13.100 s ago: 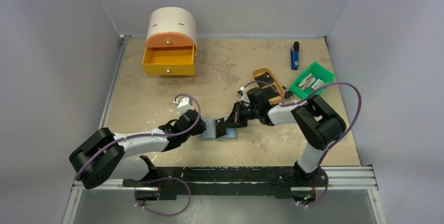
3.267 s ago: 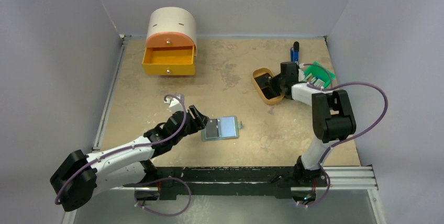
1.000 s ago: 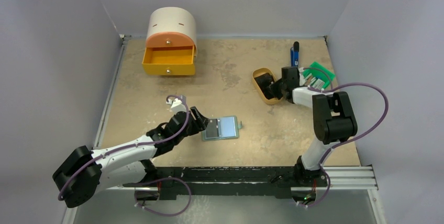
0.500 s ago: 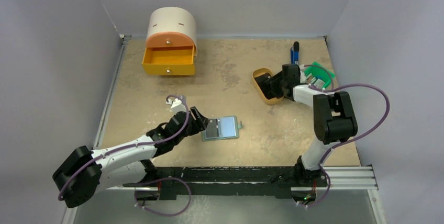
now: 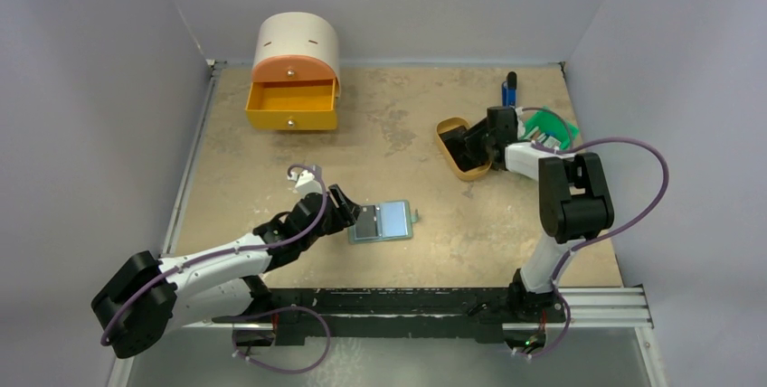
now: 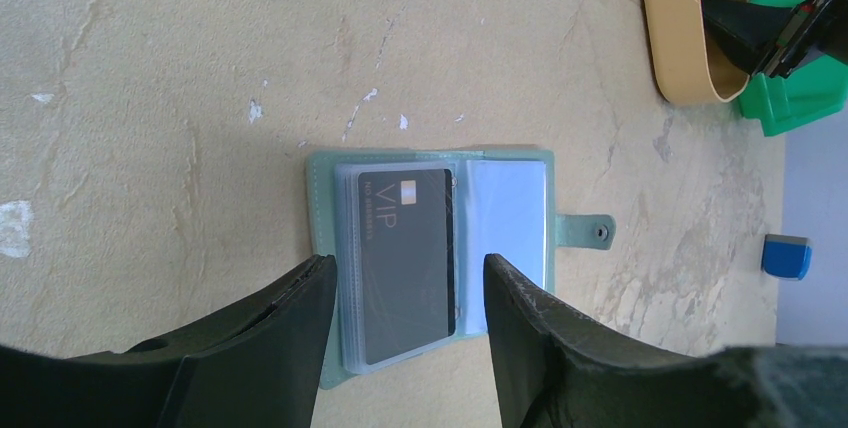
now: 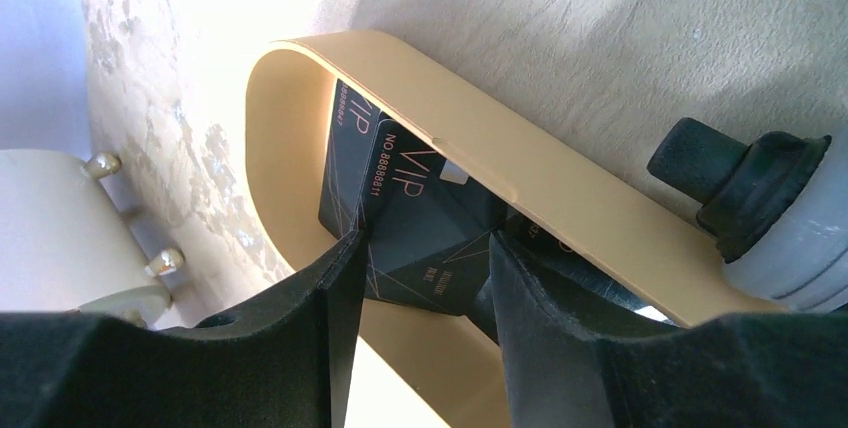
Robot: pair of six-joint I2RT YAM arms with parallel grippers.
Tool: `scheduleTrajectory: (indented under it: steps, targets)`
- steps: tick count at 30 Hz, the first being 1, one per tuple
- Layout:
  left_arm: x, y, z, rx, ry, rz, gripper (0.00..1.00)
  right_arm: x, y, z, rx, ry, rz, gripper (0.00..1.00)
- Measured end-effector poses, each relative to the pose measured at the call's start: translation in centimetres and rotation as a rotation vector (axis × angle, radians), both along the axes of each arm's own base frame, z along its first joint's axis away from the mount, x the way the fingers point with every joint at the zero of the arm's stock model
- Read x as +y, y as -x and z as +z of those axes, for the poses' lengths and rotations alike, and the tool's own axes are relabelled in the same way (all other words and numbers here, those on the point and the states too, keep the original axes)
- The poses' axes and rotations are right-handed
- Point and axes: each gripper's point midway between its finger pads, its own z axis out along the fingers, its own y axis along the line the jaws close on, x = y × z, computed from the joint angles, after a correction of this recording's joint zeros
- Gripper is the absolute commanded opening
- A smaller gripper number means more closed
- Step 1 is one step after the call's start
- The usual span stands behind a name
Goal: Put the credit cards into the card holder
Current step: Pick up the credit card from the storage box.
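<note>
- A scuffed tan table (image 5: 271,179) fills a booth with grey walls. From above, a white round-topped cabinet (image 5: 297,42) with an open yellow drawer (image 5: 291,107) stands at the far left. A blue lighter-like stick (image 5: 509,98) and a bright green bin (image 5: 556,134) lie at the far right.
- The flat grey-green card holder (image 5: 384,221) lies open near the middle of the table. The left gripper (image 5: 349,207) sits just left of it, jaws apart and empty.
- The right gripper (image 5: 468,145) reaches into the tan oval tray (image 5: 448,122), just left of the bin.
- In the left wrist view, the dark fingers (image 6: 290,328) stand apart over the holder's left page. A black credit card (image 6: 405,268) marked VIP sits in that clear pocket. The right pocket is pale, and the snap tab points right.
- In the right wrist view, the fingers (image 7: 300,348) stand apart inside the tray. Overlapping black credit cards (image 7: 420,213) lie there, the top one showing in the gap. I cannot tell whether the fingers touch it.
</note>
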Motion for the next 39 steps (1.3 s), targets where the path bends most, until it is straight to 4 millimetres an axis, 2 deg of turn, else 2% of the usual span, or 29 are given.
scheduleTrajectory:
  steps: [13,20,26,35,39]
  targets:
    - [0.0,0.0,0.0,0.0,0.0,0.0,0.55,0.3,-1.4,1.7,-0.046,-0.001,0.02,0.49]
    - [0.0,0.0,-0.2,0.004,-0.005,0.0,0.55,0.4,-2.7,3.5,-0.091,0.013,0.038,0.49]
    - [0.0,0.0,-0.2,0.005,-0.006,0.0,0.55,0.3,-2.2,3.0,-0.085,0.043,0.065,0.49]
    - [0.1,0.2,-1.4,0.033,-0.036,-0.008,0.55,0.1,-1.0,1.5,-0.041,0.054,0.076,0.48]
    - [0.1,0.2,-1.4,0.032,-0.038,-0.01,0.55,-0.1,0.2,0.0,-0.003,0.06,0.077,0.48]
